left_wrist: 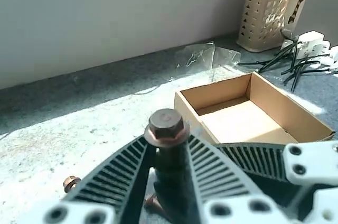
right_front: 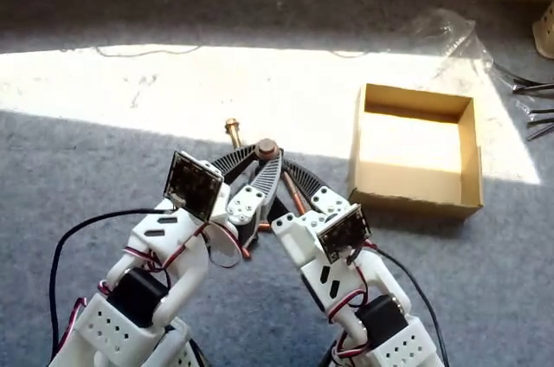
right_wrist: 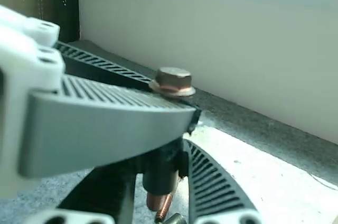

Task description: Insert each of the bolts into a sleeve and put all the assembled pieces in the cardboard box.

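Note:
A copper bolt head (right_front: 266, 147) tops a black sleeve (left_wrist: 170, 168), held upright above the grey carpet. My left gripper (left_wrist: 168, 152) is opening around the sleeve just under the bolt head (left_wrist: 166, 125). My right gripper (right_wrist: 161, 182) is shut lower on the same sleeve (right_wrist: 158, 174), and the bolt's thread pokes out below. Both grippers meet left of the cardboard box (right_front: 414, 196), the left gripper (right_front: 258, 157) beside the right gripper (right_front: 280, 164). A loose bolt (right_front: 233, 131) lies on the carpet just beyond them.
The open box (left_wrist: 187, 110) holds nothing visible. A clear plastic bag (right_front: 446, 29) lies behind it. Black cables (right_front: 532, 112) and a beige holder (left_wrist: 272, 7) sit at the far right. A wall closes off the far edge.

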Controlling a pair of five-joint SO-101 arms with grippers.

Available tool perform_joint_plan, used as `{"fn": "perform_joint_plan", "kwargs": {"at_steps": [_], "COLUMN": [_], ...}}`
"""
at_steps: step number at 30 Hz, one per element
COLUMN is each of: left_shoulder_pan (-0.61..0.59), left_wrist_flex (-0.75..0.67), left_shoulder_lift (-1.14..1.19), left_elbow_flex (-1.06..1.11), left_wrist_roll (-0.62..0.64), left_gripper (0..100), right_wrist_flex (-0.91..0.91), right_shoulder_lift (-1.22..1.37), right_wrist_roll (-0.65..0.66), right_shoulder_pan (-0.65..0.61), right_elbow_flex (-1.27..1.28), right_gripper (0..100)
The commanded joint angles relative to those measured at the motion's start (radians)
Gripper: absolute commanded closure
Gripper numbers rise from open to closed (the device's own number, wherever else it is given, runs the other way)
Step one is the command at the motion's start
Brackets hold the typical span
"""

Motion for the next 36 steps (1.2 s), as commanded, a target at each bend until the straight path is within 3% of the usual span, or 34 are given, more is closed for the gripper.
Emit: {"fn": "perform_joint_plan", "kwargs": {"at_steps": [1,14,26,31,36], "left_shoulder_pan": [-0.021,-0.022,-0.116,-0.173,-0.309], "left_wrist_flex": [-0.015,-0.017,0.0,0.175,0.232], "left_shoulder_lift": [0.021,0.021,0.019,0.019,0.019], "left_elbow_flex": [-0.047,-0.05,-0.251,-0.325,-0.349], "left_wrist_roll": [-0.005,-0.011,-0.008,-0.011,-0.011], "left_gripper": [85,80,81,92,96], "right_wrist_flex": [-0.005,-0.005,-0.004,-0.004,-0.004], "right_shoulder_lift": [-0.013,-0.013,-0.013,-0.012,-0.012], "right_wrist_roll": [0.009,0.009,0.009,0.009,0.009], "right_shoulder_pan": [0.005,0.005,0.012,0.09,0.156], "right_elbow_flex": [0.11,0.11,0.108,0.105,0.101], "right_gripper": [99.4,99.4,99.4,99.4,99.4]}}
